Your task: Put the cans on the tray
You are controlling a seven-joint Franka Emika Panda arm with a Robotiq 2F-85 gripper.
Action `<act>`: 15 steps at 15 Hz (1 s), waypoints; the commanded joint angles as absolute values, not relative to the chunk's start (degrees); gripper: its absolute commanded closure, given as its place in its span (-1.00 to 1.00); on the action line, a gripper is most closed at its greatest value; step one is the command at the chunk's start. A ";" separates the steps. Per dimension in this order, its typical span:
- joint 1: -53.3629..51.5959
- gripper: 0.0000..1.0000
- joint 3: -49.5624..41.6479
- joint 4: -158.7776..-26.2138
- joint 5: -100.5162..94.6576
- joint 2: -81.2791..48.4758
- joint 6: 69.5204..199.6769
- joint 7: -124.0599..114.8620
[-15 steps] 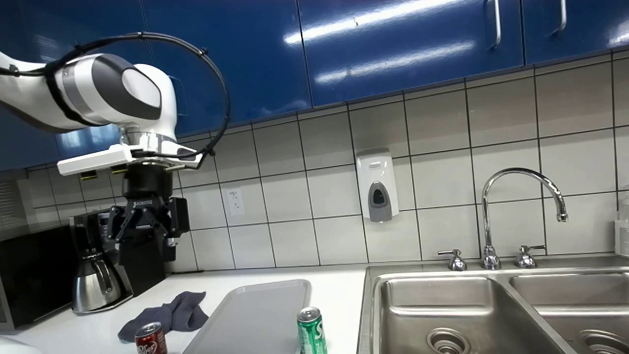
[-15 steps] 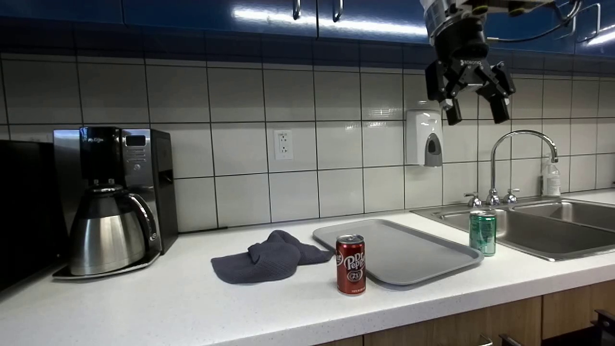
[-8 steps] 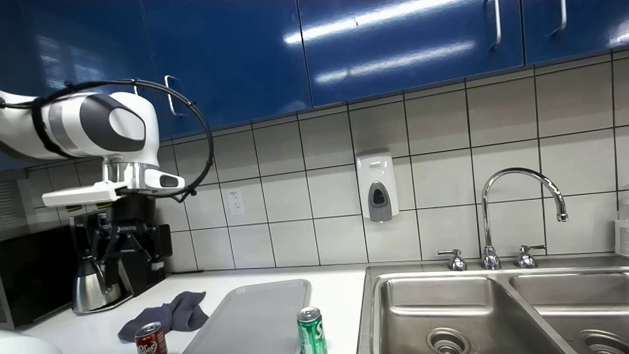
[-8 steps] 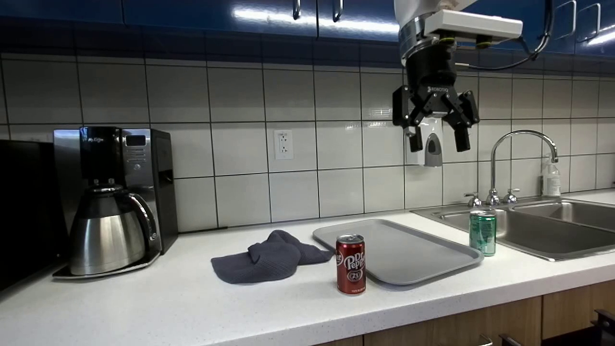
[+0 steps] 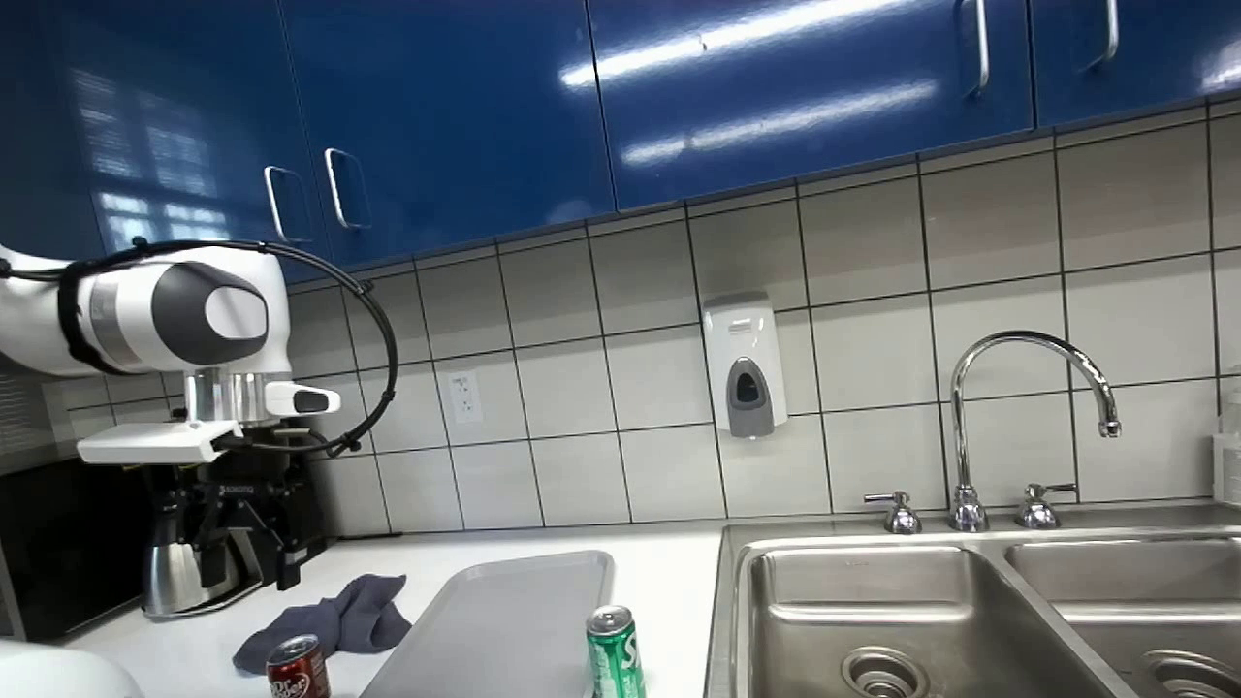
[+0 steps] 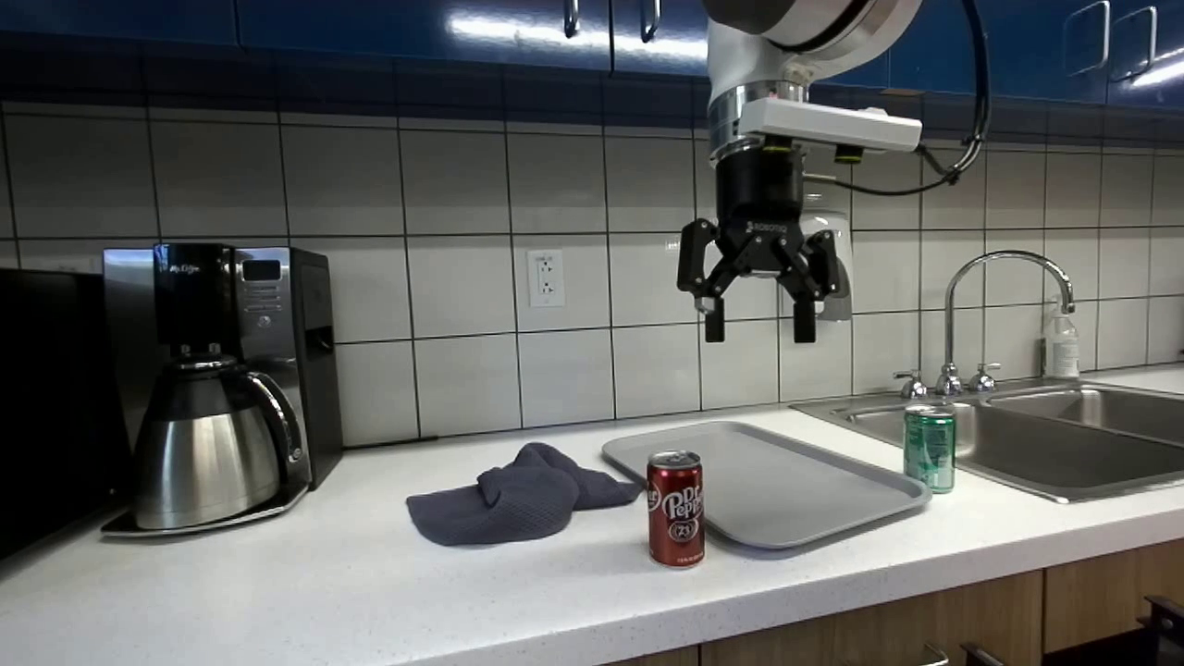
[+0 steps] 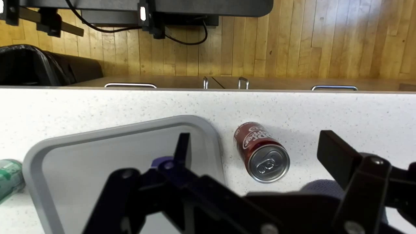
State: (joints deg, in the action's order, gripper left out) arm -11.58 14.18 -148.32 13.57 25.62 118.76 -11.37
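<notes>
1. Because the tool [image 6: 759, 328] has dropped toward the red can [image 6: 675, 509], grasping it looks next.
2. It is spread, gripping nothing.
3. Beside the tray [image 6: 795, 479] in an exterior view: red can at eight o'clock, green can [image 6: 930, 450] at three.

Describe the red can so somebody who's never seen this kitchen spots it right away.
Find the white counter and the gray tray lying on it. Just off the tray's end facing the coffee maker, the red can stands upright. Its red body and white Dr Pepper lettering set it apart from the green can nearer the sink.
</notes>
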 commanded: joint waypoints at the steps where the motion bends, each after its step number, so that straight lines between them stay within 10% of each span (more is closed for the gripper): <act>1: -13.25 -1.00 16.62 -146.44 13.73 20.80 123.15 -14.73; 15: -15.11 -1.00 19.93 -141.64 3.94 4.86 133.84 -22.65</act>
State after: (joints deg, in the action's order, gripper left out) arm -15.10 19.66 -143.84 7.06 8.13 133.15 -19.38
